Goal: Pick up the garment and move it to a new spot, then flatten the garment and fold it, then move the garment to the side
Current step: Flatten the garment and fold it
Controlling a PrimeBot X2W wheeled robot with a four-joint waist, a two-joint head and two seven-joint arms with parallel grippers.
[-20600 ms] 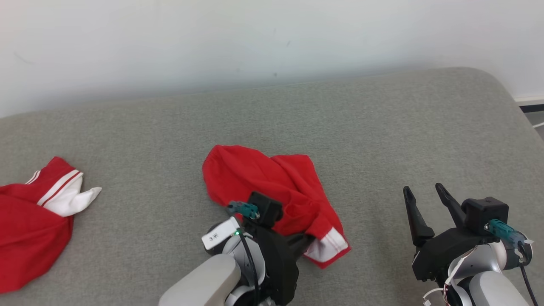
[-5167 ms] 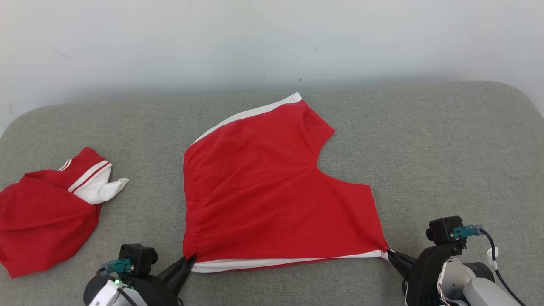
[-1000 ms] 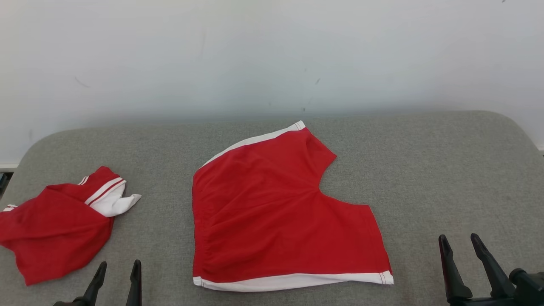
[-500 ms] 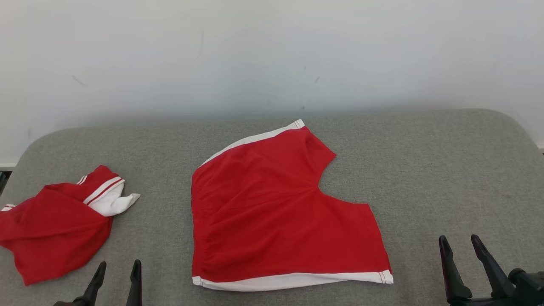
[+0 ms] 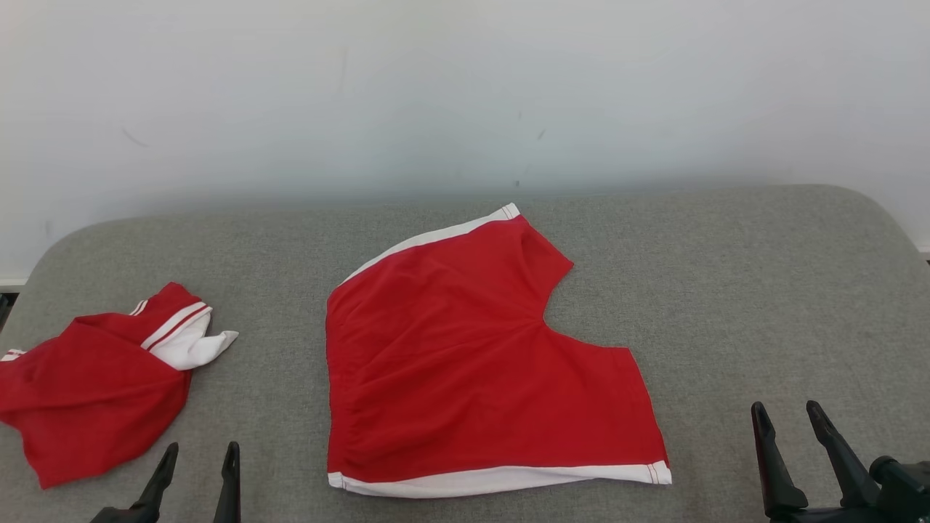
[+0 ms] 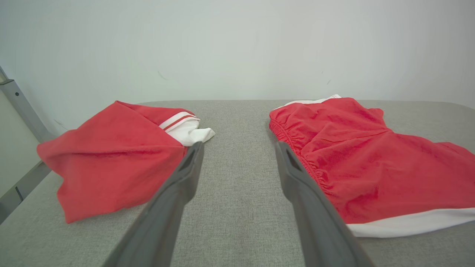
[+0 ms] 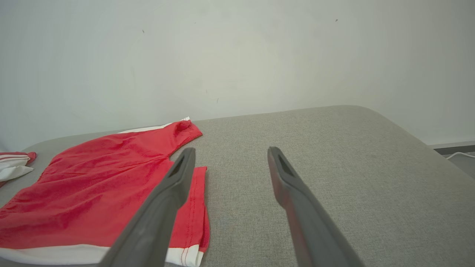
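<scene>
Red shorts [image 5: 465, 363] lie spread flat mid-table [image 5: 726, 254] on the grey fabric top, not folded. The gathered elastic waistband runs along the left edge and the two legs point right. One leg angles toward the wall [image 5: 465, 94], the other lies along the near side. There are white side stripes on the near edge and on the far upper-left edge, and a V-shaped notch between the legs opens to the right. A few soft wrinkles sit near the waistband.

The left gripper [image 5: 203, 447] is at the lower left of the head view. Its jaws are spread and empty, over bare table between the shorts and a second red garment [image 5: 87, 392]. It touches neither. In the left wrist view the left gripper [image 6: 238, 145] points at the grey gap, with the shorts [image 6: 371, 163] just beside the right finger and the second garment [image 6: 111, 163] beside the left one.

The right gripper [image 5: 785, 407] is at the lower right, jaws spread and empty, clear of the shorts' near right corner. In the right wrist view the right gripper [image 7: 231, 150] aims at bare table. The leg hem of the shorts [image 7: 92, 189] shows behind its left finger, and I can't tell any contact there.

The second red garment is crumpled at the table's left end, well apart from the shorts, with white cuff and stripe trim poking out to the right. A bit of it shows at the far left of the right wrist view [image 7: 13, 163].

A grey metal rail [image 6: 18, 107] is at the left edge of the left wrist view. A white cable [image 7: 460, 155] lies on the floor past the table's right end.
</scene>
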